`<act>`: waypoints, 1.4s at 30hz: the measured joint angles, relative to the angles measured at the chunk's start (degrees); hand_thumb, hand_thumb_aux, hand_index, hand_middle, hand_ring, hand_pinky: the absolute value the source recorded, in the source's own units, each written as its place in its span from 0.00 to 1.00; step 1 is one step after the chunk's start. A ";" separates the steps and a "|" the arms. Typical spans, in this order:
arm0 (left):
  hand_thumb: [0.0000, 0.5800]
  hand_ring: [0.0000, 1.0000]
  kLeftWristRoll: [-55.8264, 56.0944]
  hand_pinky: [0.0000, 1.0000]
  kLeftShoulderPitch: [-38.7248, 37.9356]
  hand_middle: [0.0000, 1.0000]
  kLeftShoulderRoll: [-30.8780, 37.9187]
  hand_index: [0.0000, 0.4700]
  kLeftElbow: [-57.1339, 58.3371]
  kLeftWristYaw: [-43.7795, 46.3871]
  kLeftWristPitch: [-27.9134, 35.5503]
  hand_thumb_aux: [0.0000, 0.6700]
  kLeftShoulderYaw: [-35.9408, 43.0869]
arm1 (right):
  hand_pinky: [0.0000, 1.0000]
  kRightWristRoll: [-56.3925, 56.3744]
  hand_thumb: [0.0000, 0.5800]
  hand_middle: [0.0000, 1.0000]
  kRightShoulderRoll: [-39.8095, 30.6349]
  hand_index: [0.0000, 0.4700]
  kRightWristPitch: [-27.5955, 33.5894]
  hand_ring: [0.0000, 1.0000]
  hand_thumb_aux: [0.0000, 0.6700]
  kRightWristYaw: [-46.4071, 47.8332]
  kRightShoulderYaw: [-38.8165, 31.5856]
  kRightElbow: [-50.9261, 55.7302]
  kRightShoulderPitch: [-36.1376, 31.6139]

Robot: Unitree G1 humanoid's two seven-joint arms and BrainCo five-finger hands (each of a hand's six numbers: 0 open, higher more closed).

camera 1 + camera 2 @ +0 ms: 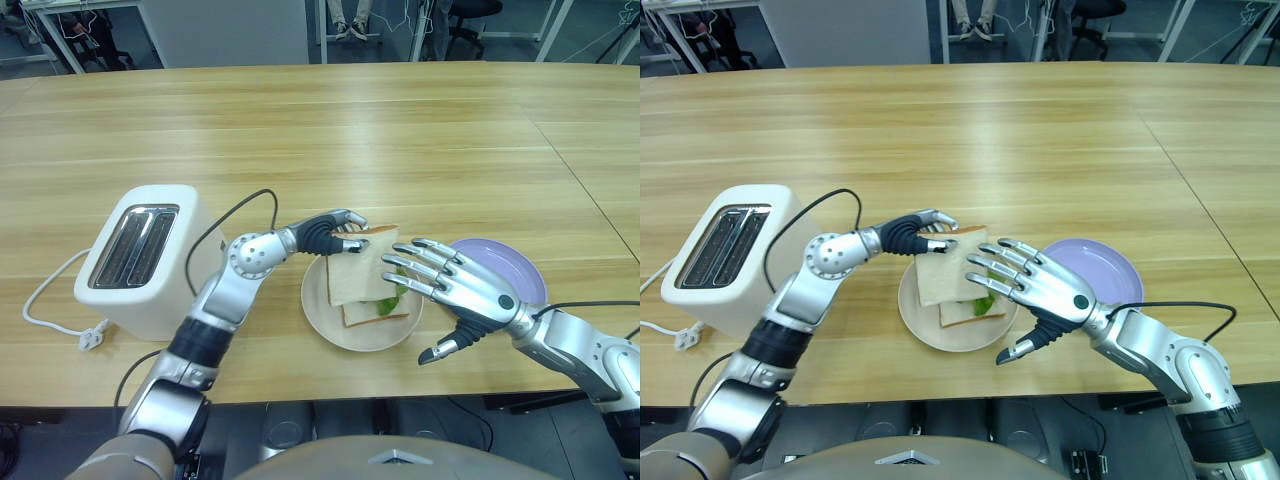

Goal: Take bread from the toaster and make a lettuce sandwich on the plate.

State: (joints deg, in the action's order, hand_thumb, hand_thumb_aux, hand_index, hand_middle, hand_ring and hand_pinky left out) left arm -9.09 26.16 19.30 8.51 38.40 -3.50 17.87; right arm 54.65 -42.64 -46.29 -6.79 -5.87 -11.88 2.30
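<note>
- Bread: the top slice is over the cream plate, at the near middle of the table, just right of the toaster.
- You will find the left hand clamped on the top slice at its far left corner, fingers curled over the crust.
- The top slice is close to square, so no long axis can be read. Its broad face is turned up toward the camera. It appears tilted, with the far edge raised at the hand.
- The lower slice lies flat on the cream plate. Its near edge shows beneath the top slice, and that crust edge runs left to right.
- Lettuce lies between the two slices and pokes out on the right side.
- Your right hand is open and holds nothing. Its fingers are spread and point left toward the sandwich, with the tips at the right edge of the top slice. Whether they touch it cannot be told.
- A purple plate sits just right of the cream plate, partly hidden behind the right hand.
- The toaster stands upright with its slots facing up. The slots run away from you, front to back.
- A white cord lies looped on the table to the left of the toaster.
</note>
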 measured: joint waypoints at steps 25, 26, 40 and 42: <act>1.00 1.00 -0.45 1.00 4.64 1.00 -8.31 0.98 30.21 -5.03 -7.59 1.00 0.47 | 0.00 -6.79 0.00 0.00 1.53 0.00 1.87 0.00 0.00 16.60 -13.67 15.87 -9.44; 1.00 1.00 -0.85 1.00 4.65 1.00 -8.25 0.98 30.55 -5.41 -7.80 1.00 0.50 | 0.00 -7.37 0.00 0.00 1.85 0.00 1.89 0.00 0.00 17.27 -14.02 16.62 -10.01; 0.00 0.00 -30.93 0.00 10.14 0.00 -2.22 0.00 32.48 -33.97 -18.50 0.00 13.52 | 0.00 -18.33 0.00 0.00 5.47 0.00 5.83 0.00 0.00 31.05 -18.03 23.19 -15.64; 0.00 0.00 -36.64 0.00 11.82 0.00 -0.29 0.00 28.59 -40.60 -19.74 0.00 15.17 | 0.00 -19.58 0.00 0.00 6.04 0.00 6.78 0.00 0.00 32.33 -18.47 24.28 -15.88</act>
State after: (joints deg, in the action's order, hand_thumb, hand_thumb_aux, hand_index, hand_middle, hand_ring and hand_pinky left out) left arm -45.74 37.97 19.00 37.10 -2.21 -23.23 33.04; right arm 35.07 -36.60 -39.51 25.54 -24.33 12.40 -13.58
